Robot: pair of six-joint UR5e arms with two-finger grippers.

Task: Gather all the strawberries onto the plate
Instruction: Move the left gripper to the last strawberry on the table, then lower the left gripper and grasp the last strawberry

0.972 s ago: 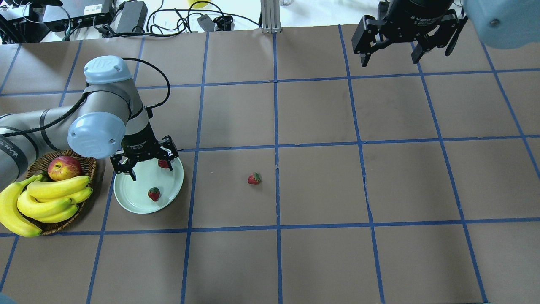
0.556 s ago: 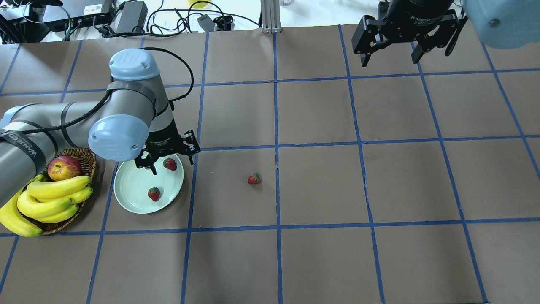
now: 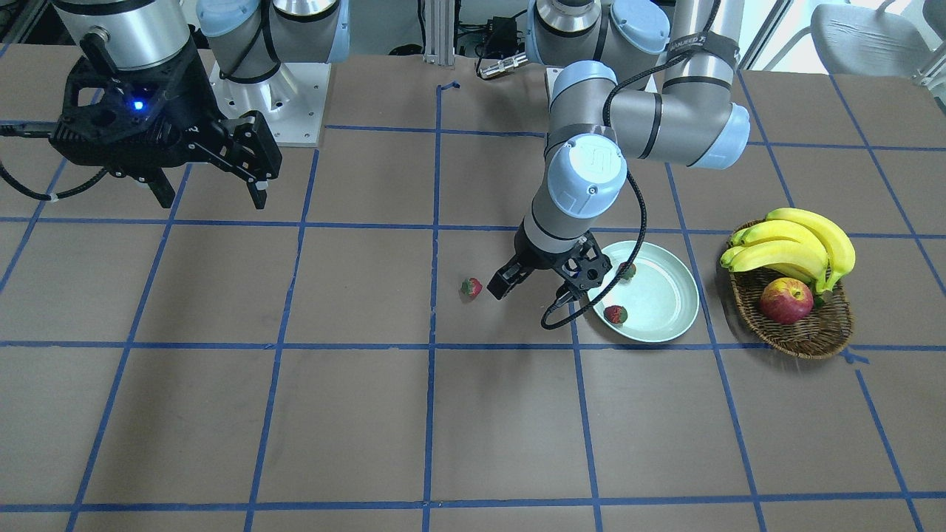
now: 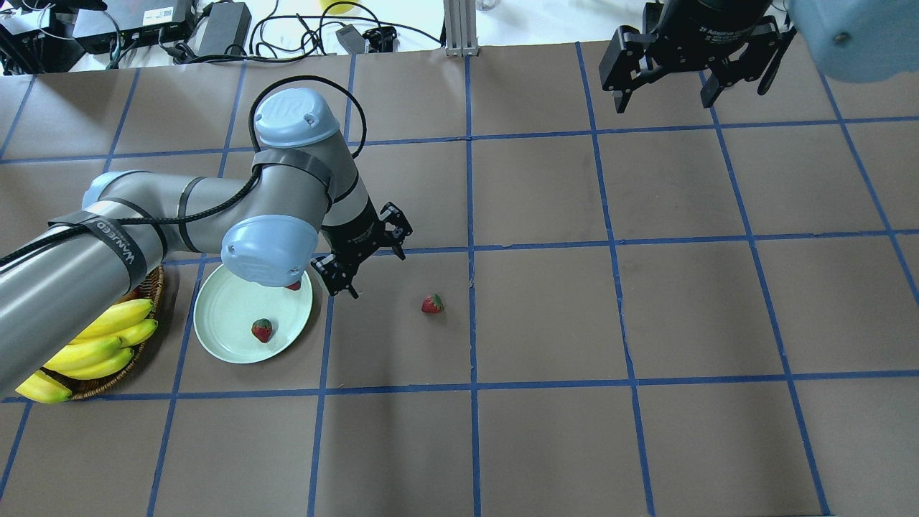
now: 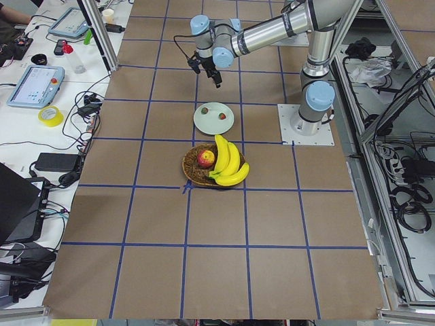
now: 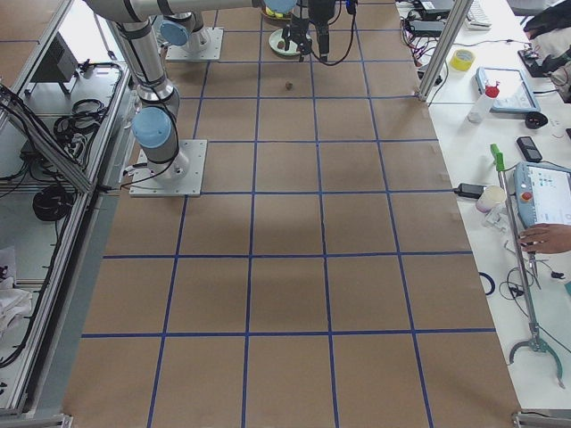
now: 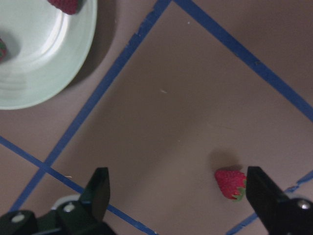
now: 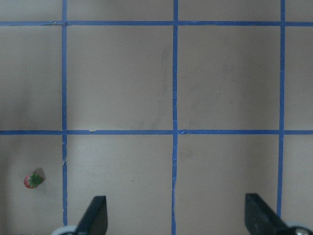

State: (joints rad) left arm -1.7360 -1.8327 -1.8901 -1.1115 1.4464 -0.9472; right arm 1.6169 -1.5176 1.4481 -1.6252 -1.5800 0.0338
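The pale mint-green plate [image 4: 230, 323] lies at the left and holds two strawberries: one [image 4: 262, 330] in the open, one [image 4: 293, 286] half hidden under my left wrist. They also show in the front-facing view [image 3: 616, 315] [image 3: 628, 271]. The third strawberry [image 4: 432, 304] lies on the brown table right of the plate. My left gripper [image 4: 377, 274] is open and empty, between the plate's rim and that berry; in the left wrist view the berry [image 7: 230, 183] sits near the right finger [image 7: 264, 193]. My right gripper [image 4: 689, 100] is open and empty, high at the far right.
A brown wicker basket [image 3: 805, 343] with bananas [image 3: 798, 240] and a red-yellow apple [image 3: 785, 301] stands beside the plate, on the side away from the loose berry. Cables and power bricks [image 4: 215, 29] lie along the table's far edge.
My left gripper has moved right, from over the plate to just past its right rim, leaving the second strawberry lying in the plate. The right arm has not moved.
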